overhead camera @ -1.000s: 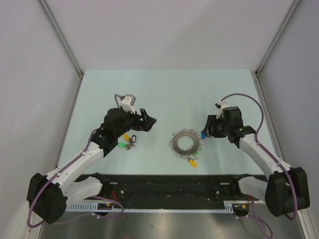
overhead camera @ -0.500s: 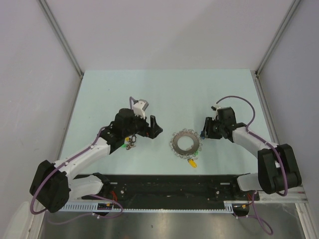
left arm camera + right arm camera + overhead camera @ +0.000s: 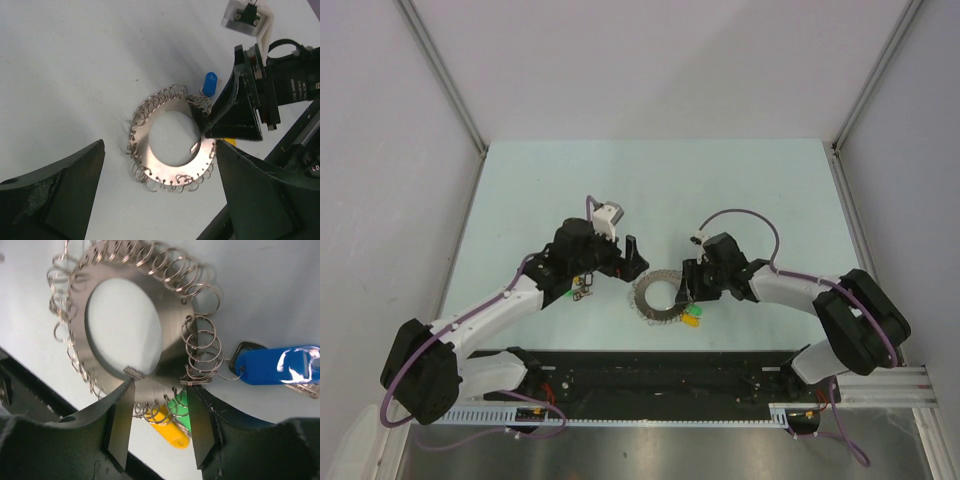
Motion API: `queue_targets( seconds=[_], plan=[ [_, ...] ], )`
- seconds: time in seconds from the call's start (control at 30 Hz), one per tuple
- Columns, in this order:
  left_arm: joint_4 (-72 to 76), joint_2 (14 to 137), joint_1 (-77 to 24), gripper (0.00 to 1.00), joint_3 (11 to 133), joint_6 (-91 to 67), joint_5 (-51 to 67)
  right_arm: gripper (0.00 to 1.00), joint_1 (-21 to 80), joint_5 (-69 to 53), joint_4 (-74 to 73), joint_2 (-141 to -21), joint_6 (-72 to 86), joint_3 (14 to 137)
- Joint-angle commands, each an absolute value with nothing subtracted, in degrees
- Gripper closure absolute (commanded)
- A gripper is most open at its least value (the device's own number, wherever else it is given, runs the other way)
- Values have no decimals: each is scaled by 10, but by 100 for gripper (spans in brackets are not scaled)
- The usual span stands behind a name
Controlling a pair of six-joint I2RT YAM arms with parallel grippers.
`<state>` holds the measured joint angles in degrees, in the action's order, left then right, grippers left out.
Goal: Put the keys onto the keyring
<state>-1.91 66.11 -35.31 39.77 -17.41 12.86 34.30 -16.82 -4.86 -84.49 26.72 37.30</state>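
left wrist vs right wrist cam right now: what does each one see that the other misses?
Left wrist only: the left gripper, open, plus the right arm seen from outside. Right wrist only: a green tag tucked under the keyring. Both: the keyring, the blue tag, the yellow tag, and the right gripper part open across the ring's band.

Yellow tag (image 3: 171, 431) and green tag (image 3: 181, 409) half hidden behind keyring (image 3: 172, 330), blue tag (image 3: 275, 367) cut by right edge
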Motion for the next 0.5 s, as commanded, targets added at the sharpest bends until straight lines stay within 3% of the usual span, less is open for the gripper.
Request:
queue_targets(
  seconds=[0.0, 0.23, 0.47],
  plan=[
    [-21, 659, -361, 4, 421, -155, 149, 48, 373, -177, -33, -834, 285, 401],
    [-63, 663, -374, 4, 444, -126, 145, 47, 348, -116, -185, -750, 131, 450],
    [-118, 647, -375, 4, 468, -97, 137, 54, 352, -66, -266, -803, -60, 498]
  ],
)
